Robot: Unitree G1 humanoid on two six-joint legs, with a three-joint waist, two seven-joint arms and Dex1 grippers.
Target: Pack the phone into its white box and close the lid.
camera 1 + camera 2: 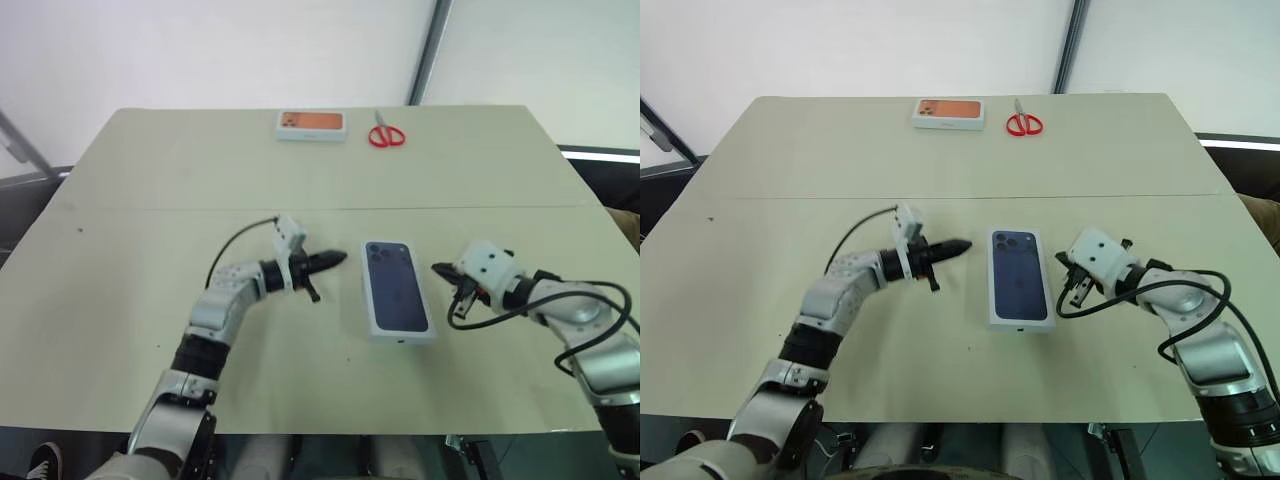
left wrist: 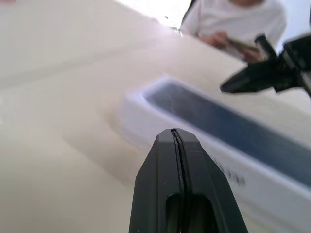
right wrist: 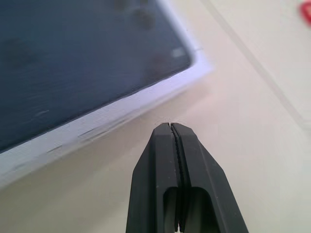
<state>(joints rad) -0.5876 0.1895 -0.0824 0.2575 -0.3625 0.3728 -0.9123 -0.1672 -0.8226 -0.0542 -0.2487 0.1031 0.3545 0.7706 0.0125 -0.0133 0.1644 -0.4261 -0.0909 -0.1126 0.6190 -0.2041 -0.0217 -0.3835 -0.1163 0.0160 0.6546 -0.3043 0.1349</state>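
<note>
The white box [image 1: 402,334] lies in the middle of the table with the lid [image 1: 396,288] on it, the dark-blue phone picture facing up. The phone itself is hidden. My left gripper [image 1: 340,259] is shut and empty. It hovers just left of the box, pointing level toward it, and the left wrist view has its tip [image 2: 175,132] a short way from the box's side [image 2: 194,155]. My right gripper [image 1: 441,269] is shut and empty too, just right of the box and tilted down toward it. Its tip [image 3: 170,126] is close to a corner of the lid [image 3: 87,53].
A small orange-topped box [image 1: 311,124] and red scissors [image 1: 386,135] lie at the far edge of the table [image 1: 120,200]. A seam crosses the tabletop beyond the grippers. A person in white [image 2: 233,19] sits off the table's right side.
</note>
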